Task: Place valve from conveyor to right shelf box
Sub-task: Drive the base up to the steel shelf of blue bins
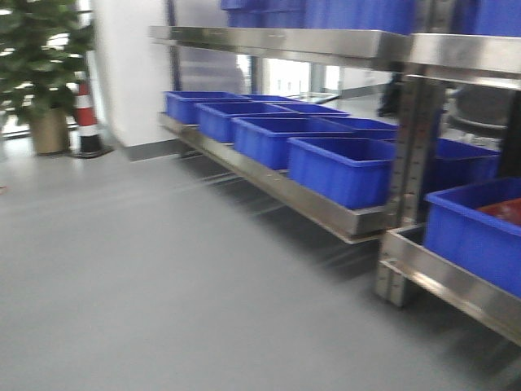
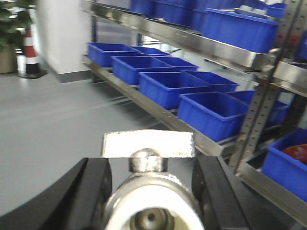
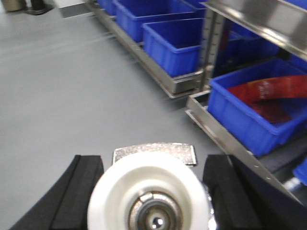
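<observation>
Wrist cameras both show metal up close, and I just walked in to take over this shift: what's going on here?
The left gripper holds a valve between its black pads, and the right gripper holds a second valve the same way. The robot faces steel shelving lined with blue boxes; the box at the right has something red inside. No conveyor is in view, and neither valve is in a box yet. The blur suggests the base may be moving.

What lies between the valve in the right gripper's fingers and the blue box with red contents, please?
In the right wrist view, only bare grey floor and the shelf's steel rail separate the valve from that blue box.
</observation>
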`<state>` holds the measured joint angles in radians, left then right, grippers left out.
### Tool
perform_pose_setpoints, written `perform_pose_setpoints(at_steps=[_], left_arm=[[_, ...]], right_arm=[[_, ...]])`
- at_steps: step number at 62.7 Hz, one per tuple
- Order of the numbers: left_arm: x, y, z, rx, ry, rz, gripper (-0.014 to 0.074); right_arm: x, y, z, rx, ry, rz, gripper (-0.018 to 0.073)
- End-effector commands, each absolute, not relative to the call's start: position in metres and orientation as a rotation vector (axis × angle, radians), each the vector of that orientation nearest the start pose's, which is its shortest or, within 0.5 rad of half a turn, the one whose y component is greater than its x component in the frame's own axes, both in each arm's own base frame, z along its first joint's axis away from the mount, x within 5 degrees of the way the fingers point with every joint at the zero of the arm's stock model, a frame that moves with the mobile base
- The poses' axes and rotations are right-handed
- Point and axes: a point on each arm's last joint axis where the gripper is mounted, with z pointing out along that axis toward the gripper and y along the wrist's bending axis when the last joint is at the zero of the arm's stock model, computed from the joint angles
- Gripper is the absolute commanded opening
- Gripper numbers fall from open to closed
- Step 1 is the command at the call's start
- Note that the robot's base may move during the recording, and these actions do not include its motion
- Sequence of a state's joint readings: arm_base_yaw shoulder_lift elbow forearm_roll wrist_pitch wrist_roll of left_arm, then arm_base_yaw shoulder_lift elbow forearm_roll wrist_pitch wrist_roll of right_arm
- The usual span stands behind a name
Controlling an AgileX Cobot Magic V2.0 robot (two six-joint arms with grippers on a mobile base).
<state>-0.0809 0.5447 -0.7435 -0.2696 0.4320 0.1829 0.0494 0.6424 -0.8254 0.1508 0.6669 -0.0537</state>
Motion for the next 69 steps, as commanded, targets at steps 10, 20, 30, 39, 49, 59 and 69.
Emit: perform_pose_setpoints(at_steps=[10, 20, 30, 39, 49, 59, 69], left_arm=[[0.0993, -0.0180, 0.3892, 0.087, 1.636, -0.208, -0.0111], [0.0993, -0.0180, 0.3892, 0.087, 1.636, -0.208, -0.0111], [0.0993, -0.0180, 0.3892, 0.087, 1.636, -0.208, -0.0111], [0.0993, -0.0180, 0.3892, 0.087, 1.636, -0.208, -0.0111], [0.0993, -0.0179, 0.3895, 0.087, 1.633, -0.207, -0.0111], [0.0993, -0.0179, 0.3895, 0.087, 1.633, -0.207, -0.0111], [0.0993, -0.0179, 0.3895, 0.087, 1.633, -0.207, -0.0111]], right_arm=[[0.1166, 0.0125, 0.3864, -0.034, 1.873, 0.152, -0.0162], [0.1166, 0.0125, 0.3864, -0.034, 1.873, 0.152, -0.0162], [0.1166, 0.0125, 0.3864, -0.034, 1.873, 0.152, -0.0162], [0.1166, 0.0125, 0.3864, -0.034, 1.873, 0.152, -0.0162], [0.1166, 0.0125, 0.3864, -0.034, 1.873, 0.152, -0.0162], [0.1166, 0.0125, 0.3864, -0.034, 1.873, 0.152, -0.0162], [0.1166, 0.0125, 0.3864, -0.034, 1.873, 0.152, -0.0162]])
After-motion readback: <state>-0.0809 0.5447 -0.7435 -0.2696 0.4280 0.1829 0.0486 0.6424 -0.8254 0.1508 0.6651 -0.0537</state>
